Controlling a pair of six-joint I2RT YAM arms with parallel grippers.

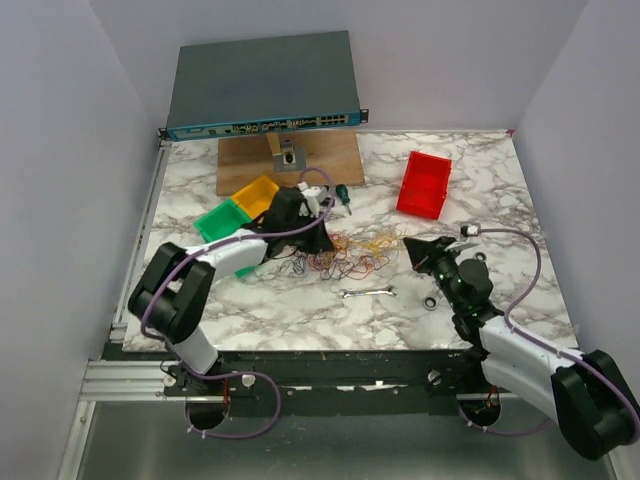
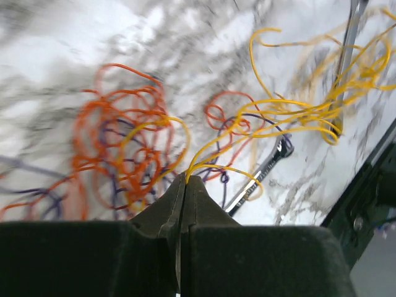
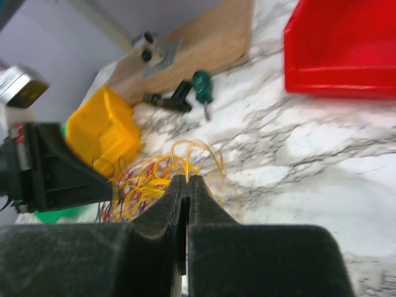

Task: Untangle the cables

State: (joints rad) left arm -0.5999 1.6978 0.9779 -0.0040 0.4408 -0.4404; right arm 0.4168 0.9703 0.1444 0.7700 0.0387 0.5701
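Note:
The cables (image 1: 345, 258) lie as a loose tangle of orange, yellow, red and dark wires at the middle of the marble table. My left gripper (image 1: 318, 240) is at the tangle's left edge, its jaws shut on a yellow cable (image 2: 247, 120) that leads off to the right. Orange loops (image 2: 124, 154) lie below it. My right gripper (image 1: 408, 243) is at the tangle's right edge, shut on a thin yellow strand (image 3: 192, 154), with the rest of the pile (image 3: 145, 182) beyond its tips. The left gripper's body (image 3: 55, 176) shows in the right wrist view.
A wrench (image 1: 367, 292) lies just in front of the tangle and also shows in the left wrist view (image 2: 272, 159). There are a red bin (image 1: 424, 184), yellow bin (image 1: 255, 196), green bin (image 1: 222, 222), screwdriver (image 1: 343, 197), wooden board (image 1: 290, 160), network switch (image 1: 262, 85) and a washer (image 1: 430, 302).

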